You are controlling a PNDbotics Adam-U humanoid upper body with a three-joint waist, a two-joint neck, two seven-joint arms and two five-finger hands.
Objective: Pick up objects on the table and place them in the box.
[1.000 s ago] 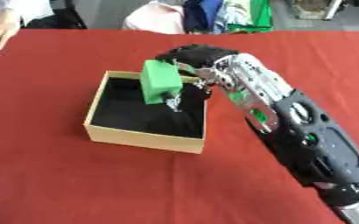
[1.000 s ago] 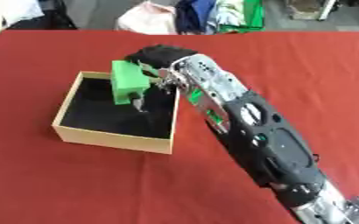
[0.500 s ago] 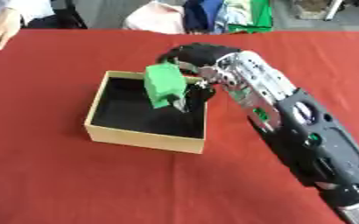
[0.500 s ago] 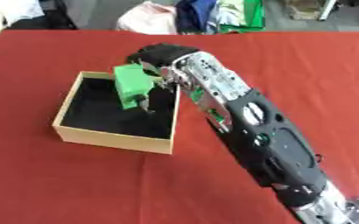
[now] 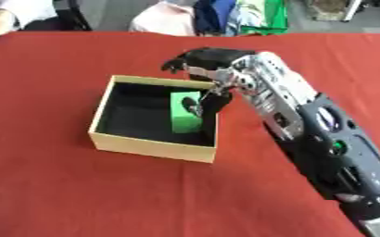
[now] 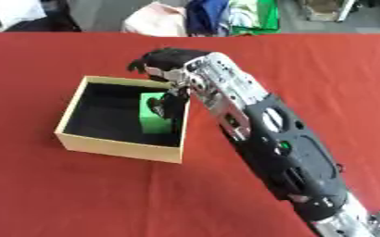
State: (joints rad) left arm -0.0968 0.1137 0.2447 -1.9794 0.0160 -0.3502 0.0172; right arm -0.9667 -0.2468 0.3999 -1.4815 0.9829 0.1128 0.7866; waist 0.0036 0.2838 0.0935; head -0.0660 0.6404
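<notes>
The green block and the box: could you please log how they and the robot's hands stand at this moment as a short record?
green block: inside the box, near its right wall
box: tan walls, black inside, open top, on the red table
right hand: over the box's far right corner, fingers relaxed, not holding the block
left hand: not in view

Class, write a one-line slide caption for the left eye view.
Robot's right hand hangs open above a tan box on a red table, a green block resting inside the box.
</notes>
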